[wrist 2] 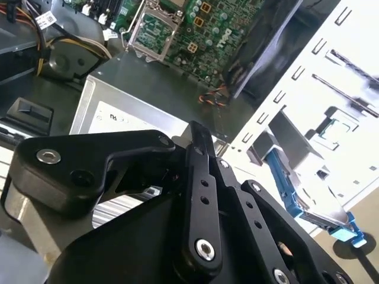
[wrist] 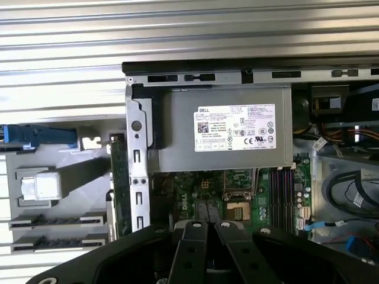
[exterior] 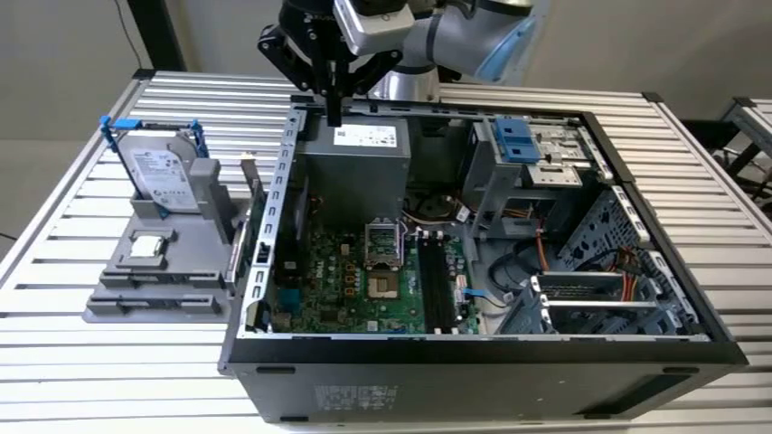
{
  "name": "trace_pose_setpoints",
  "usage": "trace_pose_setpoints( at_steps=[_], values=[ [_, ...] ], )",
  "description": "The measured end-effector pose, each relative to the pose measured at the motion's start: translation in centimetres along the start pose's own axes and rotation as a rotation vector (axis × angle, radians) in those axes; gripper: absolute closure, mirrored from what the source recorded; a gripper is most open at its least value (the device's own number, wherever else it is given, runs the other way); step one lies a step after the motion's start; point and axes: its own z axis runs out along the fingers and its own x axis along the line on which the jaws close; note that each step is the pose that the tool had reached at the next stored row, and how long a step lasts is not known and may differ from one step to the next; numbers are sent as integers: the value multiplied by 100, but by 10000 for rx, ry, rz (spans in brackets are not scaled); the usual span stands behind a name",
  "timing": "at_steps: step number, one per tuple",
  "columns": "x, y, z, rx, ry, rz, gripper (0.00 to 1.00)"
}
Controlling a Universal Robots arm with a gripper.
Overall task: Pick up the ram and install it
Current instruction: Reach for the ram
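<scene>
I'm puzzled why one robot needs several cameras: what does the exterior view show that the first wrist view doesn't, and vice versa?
Exterior view adds: the robot arm above the computer case, and the drive cage on the exterior view's right. First wrist view adds: a straight-down look past the gripper onto the power supply label. Both share: the expansion card on edge beside the case wall, the hard drive with blue rails, the motherboard.

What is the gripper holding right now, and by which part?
Nothing: the gripper is shut and empty above the case; the expansion card stands untouched outside its wall.
</scene>
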Motion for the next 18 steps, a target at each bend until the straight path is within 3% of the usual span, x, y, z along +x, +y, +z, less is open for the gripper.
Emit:
trace_pose_setpoints(
  at_steps=[18],
  values=[
    [368,-26,-8,-3,2,-115,100]
  ],
)
